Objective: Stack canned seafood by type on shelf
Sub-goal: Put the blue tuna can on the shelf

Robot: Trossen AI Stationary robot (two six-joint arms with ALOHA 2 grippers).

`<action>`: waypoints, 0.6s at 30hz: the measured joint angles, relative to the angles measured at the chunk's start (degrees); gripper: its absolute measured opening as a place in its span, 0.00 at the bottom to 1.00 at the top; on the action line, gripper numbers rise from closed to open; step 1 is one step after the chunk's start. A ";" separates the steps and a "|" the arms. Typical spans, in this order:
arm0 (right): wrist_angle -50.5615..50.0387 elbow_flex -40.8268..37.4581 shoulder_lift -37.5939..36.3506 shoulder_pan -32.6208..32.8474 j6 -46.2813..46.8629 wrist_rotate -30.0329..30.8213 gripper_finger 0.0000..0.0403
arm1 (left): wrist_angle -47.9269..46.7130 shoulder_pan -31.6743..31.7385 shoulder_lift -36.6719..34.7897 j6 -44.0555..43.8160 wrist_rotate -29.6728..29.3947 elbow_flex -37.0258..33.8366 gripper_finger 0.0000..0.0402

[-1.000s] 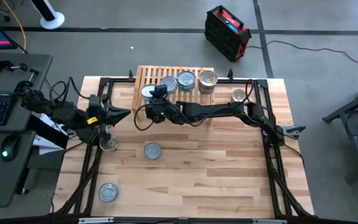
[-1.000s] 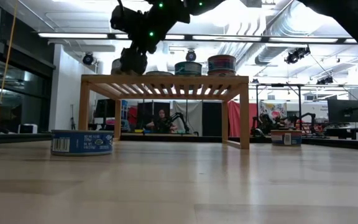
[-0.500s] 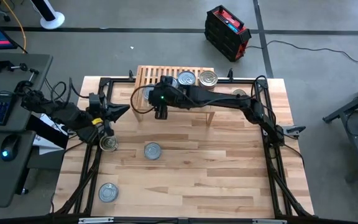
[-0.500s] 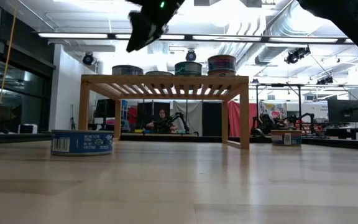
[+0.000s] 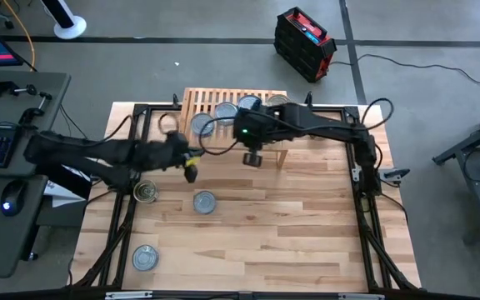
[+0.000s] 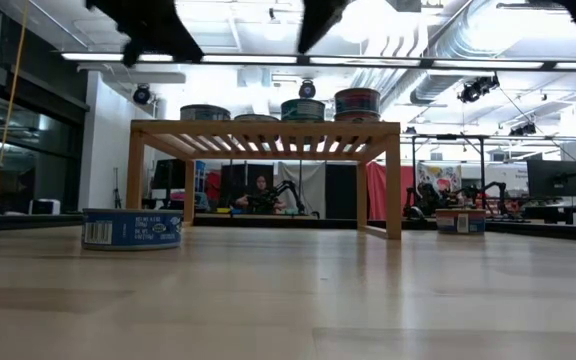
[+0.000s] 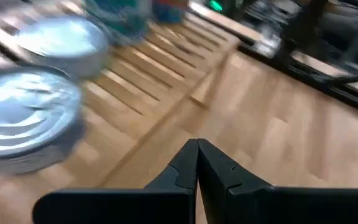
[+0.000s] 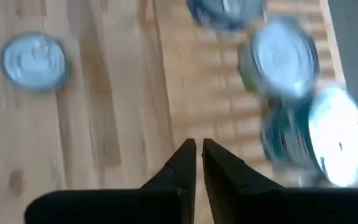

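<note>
Plank tabletop [image 5: 290, 225] carries the shelf [image 5: 194, 104] at its far edge, with several cans already on its slats. 3 loose cans lie near the left side; the nearest is a silver-lidded can [image 5: 204, 202]. Right gripper [image 5: 252, 158] hovers in front of the shelf, fingers closed and empty. Left gripper [image 5: 192, 171], fingers pressed together (also empty), hangs high near the shelf's front left corner. Recommended: open wide, descend centred over the lid, then match lid colour before stacking.

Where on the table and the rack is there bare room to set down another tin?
The table's right half is bare, from the loose tins across to the frame rail, except for a tin at the back, right of the rack. The rack's back left corner looks free too. Crowded: the rack's front and right, with tins and the right gripper above.
</note>
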 joint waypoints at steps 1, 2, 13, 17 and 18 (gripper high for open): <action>-1.90 -0.02 -1.18 0.51 1.80 0.59 0.05 | 0.59 2.92 0.63 0.25 4.61 0.00 0.00; -4.14 0.00 -2.24 1.25 3.32 1.39 0.04 | 1.04 5.59 1.19 0.15 7.70 0.00 0.00; -11.87 -8.05 -21.16 18.18 34.62 15.60 0.00 | -4.88 20.67 0.50 -0.26 23.01 0.09 0.00; -11.40 -16.37 -27.54 25.54 47.52 25.38 0.00 | -4.70 21.07 2.11 2.22 27.40 0.09 0.00; -11.39 -18.21 -28.88 26.90 50.13 26.90 0.00 | -4.66 21.09 2.64 2.37 27.26 0.09 0.00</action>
